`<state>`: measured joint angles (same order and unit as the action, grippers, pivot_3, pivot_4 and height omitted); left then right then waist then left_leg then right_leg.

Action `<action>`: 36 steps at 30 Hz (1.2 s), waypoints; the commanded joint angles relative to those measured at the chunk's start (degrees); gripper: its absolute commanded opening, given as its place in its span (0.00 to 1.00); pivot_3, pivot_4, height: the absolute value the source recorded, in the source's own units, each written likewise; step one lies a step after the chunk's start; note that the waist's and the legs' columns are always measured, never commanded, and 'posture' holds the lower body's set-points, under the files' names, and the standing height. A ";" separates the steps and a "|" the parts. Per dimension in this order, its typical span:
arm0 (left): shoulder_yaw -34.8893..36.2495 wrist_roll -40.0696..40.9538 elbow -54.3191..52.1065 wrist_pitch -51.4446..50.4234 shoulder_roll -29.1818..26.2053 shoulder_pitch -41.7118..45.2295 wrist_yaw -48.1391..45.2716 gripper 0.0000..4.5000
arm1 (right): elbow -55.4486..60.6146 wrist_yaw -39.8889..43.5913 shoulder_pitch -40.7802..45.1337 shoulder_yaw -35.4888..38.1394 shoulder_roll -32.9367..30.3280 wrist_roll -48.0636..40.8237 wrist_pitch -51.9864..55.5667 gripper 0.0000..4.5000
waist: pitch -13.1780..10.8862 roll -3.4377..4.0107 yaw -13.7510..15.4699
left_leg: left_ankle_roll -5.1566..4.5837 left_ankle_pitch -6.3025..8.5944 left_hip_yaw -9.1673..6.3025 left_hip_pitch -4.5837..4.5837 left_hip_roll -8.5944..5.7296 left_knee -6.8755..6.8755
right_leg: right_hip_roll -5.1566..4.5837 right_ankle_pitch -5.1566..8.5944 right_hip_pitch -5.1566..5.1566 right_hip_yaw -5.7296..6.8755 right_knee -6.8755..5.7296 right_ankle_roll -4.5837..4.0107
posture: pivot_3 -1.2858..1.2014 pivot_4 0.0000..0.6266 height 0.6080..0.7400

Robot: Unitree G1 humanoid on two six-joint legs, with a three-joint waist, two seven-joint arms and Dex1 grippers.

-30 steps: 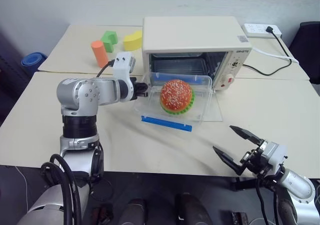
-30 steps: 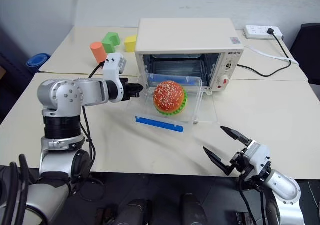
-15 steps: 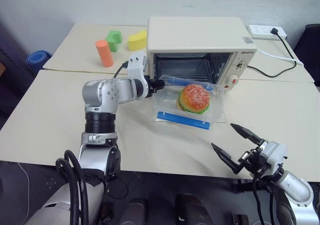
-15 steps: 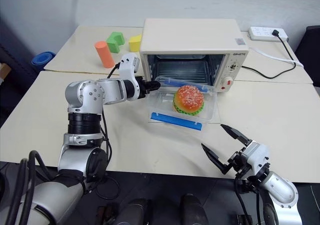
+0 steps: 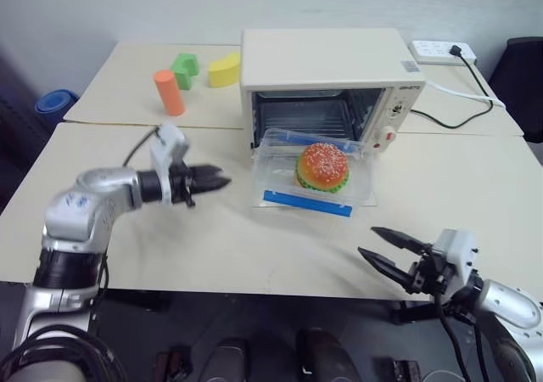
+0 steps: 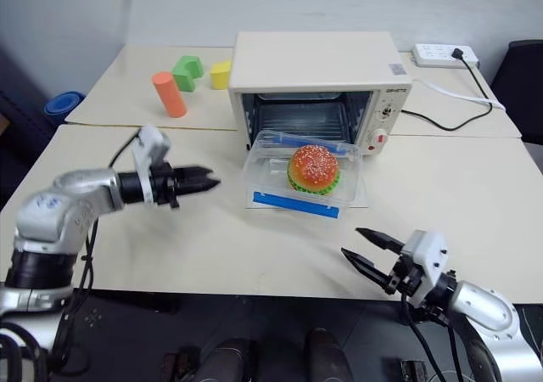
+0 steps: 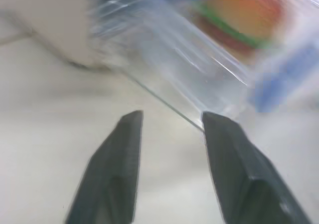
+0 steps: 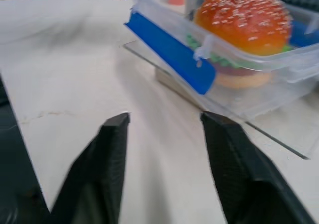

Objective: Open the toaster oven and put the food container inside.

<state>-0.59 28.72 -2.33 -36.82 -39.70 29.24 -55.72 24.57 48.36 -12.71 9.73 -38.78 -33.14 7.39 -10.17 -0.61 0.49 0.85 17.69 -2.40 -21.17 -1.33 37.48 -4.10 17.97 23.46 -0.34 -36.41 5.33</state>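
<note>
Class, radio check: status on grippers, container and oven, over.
Left gripper open, empty, left of container. Right gripper open, empty, near table edge. Container on open oven door, not yet inside. Nothing blocking.

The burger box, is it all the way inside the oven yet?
No, the box sits on the lowered glass door in front of the oven, outside the cavity.

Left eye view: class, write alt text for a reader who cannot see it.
A clear food container holding a toy hamburger rests on the open toaster oven door. The left gripper and right gripper are open, apart from it.
</note>
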 commanded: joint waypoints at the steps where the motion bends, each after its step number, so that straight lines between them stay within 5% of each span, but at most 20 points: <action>1: -2.03 0.22 -4.05 8.25 4.58 -1.62 -3.45 0.18 | 0.66 1.02 3.61 -1.97 -0.84 0.21 2.76 0.26 | -0.01 -0.01 1.05 | -0.06 0.03 -0.02 -0.05 -0.02 0.08 | -0.02 0.00 -0.01 0.01 0.01 0.00 | 0.52 0.24 1.00; 4: -5.20 -2.60 -4.04 9.84 7.83 -1.94 -1.86 0.00 | -2.85 1.84 7.63 -3.07 -0.65 2.54 2.60 0.02 | -0.01 -0.02 1.17 | -0.26 0.15 -0.13 -0.18 -0.10 0.26 | -0.08 -0.01 -0.02 0.06 0.00 0.02 | 0.52 0.24 1.00; 5: -6.67 -4.27 -3.04 10.21 8.77 -1.61 -0.97 0.00 | -4.86 1.84 9.73 -3.49 -0.48 3.88 2.02 0.01 | -0.01 -0.02 1.01 | -0.31 0.18 -0.10 -0.16 -0.12 0.27 | -0.08 -0.02 -0.04 0.03 0.00 0.05 | 0.52 0.24 1.00; 9: -5.43 -5.06 2.77 11.31 17.65 1.51 6.77 0.00 | -12.85 2.02 18.52 -4.77 -0.46 6.77 3.15 0.01 | -0.02 -0.04 0.88 | -0.39 0.22 0.02 -0.15 -0.18 0.35 | -0.08 -0.05 -0.02 0.00 -0.08 0.10 | 0.52 0.24 1.00; 18: -3.51 -9.01 11.51 16.39 24.95 6.63 15.46 0.00 | -32.26 4.62 36.03 -8.65 1.46 15.47 -3.26 0.01 | -0.02 -0.03 0.52 | -0.36 0.21 0.12 -0.18 -0.10 0.50 | 0.05 -0.06 0.07 -0.02 -0.24 0.12 | 0.52 0.24 1.00; 26: 0.57 -10.90 20.59 21.09 28.72 12.12 22.54 0.00 | -53.17 2.18 52.65 -9.92 7.91 21.89 -13.64 0.01 | -0.02 -0.03 0.30 | -0.33 0.20 0.26 -0.18 -0.10 0.55 | 0.09 -0.07 0.18 0.03 -0.36 0.14 | 0.52 0.24 1.00; 36: 3.28 -13.48 31.96 29.06 31.04 18.02 26.76 0.00 | -68.09 -3.63 62.40 -9.20 12.83 25.99 -21.06 0.01 | -0.02 -0.03 -0.44 | -0.30 0.19 0.28 -0.24 -0.11 0.52 | 0.03 -0.08 0.23 0.05 -0.46 0.15 | 0.52 0.24 1.00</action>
<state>1.86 15.53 29.58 -9.89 -9.03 46.02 -29.43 -43.68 44.80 48.40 -0.98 -26.12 -6.42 -12.52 -10.18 -0.63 0.04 0.55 17.88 -2.12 -21.43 -1.45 38.00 -4.08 17.88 23.69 -0.29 -36.90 5.49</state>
